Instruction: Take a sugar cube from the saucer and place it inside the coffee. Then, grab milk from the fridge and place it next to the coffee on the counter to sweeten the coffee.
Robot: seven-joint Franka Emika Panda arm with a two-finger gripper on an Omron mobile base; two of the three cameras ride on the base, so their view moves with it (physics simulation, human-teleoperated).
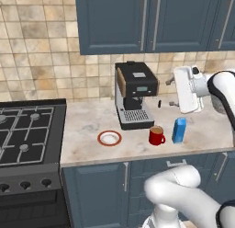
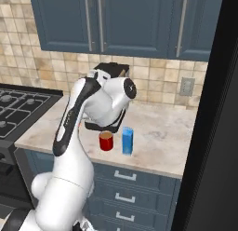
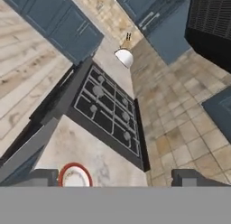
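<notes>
Setting: kitchen with beige tiled wall and dark blue cabinets over the counter (image 1: 87,123), a marbled beige worktop.
Landmark: the coffee (image 1: 156,136), a red mug with brown liquid at its top, stands near the counter's front edge, just in front of the coffee machine (image 1: 134,94).
Milk: the milk (image 1: 179,130) stands upright on the counter just right of the coffee, close but not touching it as far as the left base view shows.
Saucer: the saucer (image 1: 109,138) lies left of the coffee, a little apart; no cube is discernible on it.
Stove: the black gas stove (image 1: 25,130) sits well left of the coffee, past the saucer.
Gripper: the gripper (image 3: 115,178) is raised above and right of the coffee; its fingers stand wide apart with nothing between them.
Step in hand: judged from the layout, both placements look done and the arm is clearing away.
Doing it well: the hand should keep above the carton's top while near the coffee, since a sideways brush could tip the milk or slop the mug.
</notes>
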